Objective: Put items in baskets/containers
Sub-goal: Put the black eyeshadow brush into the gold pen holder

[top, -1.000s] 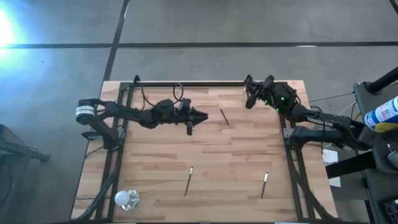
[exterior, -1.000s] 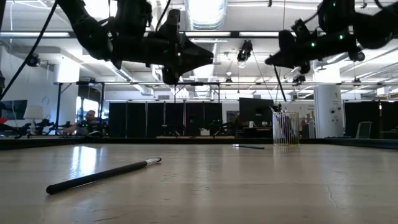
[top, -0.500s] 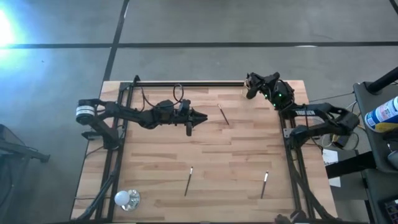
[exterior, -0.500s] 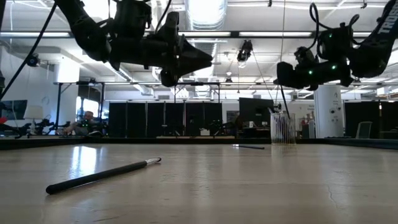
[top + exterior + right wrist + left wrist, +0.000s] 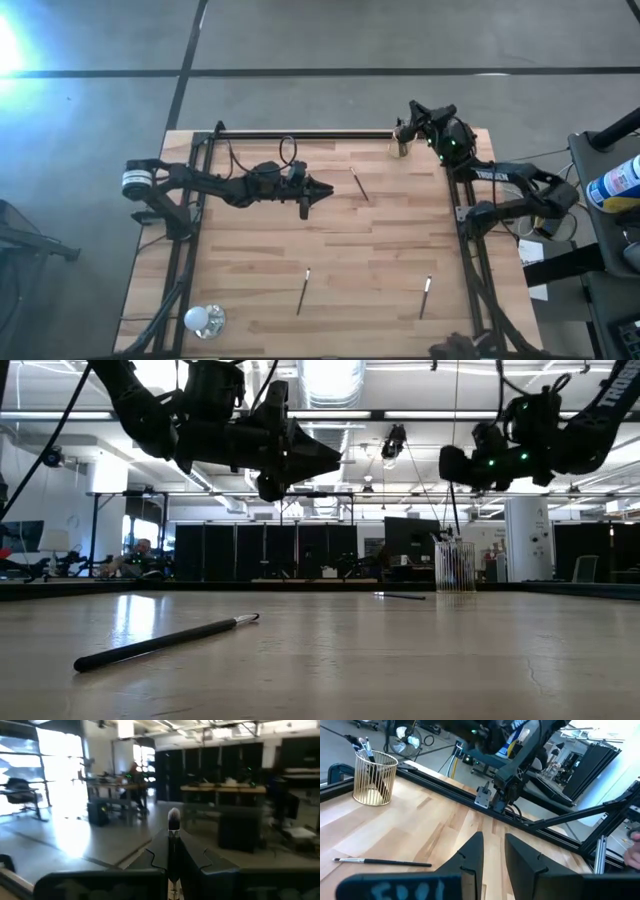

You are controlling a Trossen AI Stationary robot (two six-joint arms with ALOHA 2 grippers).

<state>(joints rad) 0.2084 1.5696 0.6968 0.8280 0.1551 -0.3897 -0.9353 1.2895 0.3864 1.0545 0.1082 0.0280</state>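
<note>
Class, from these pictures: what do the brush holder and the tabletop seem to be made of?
Brush holder: apparently thin metal wire with a shiny gold finish; upright bars with open gaps show the brushes inside.
Tabletop: wood, seemingly butcher-block; pale jointed strips with visible grain, smooth finish reflecting light.

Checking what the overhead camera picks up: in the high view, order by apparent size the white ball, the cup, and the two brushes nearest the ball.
1. The brush nearer the ball and the farther brush: longest, alike.
2. The white ball: shorter.
3. The cup: smallest, partly hidden by the right claw.
</note>
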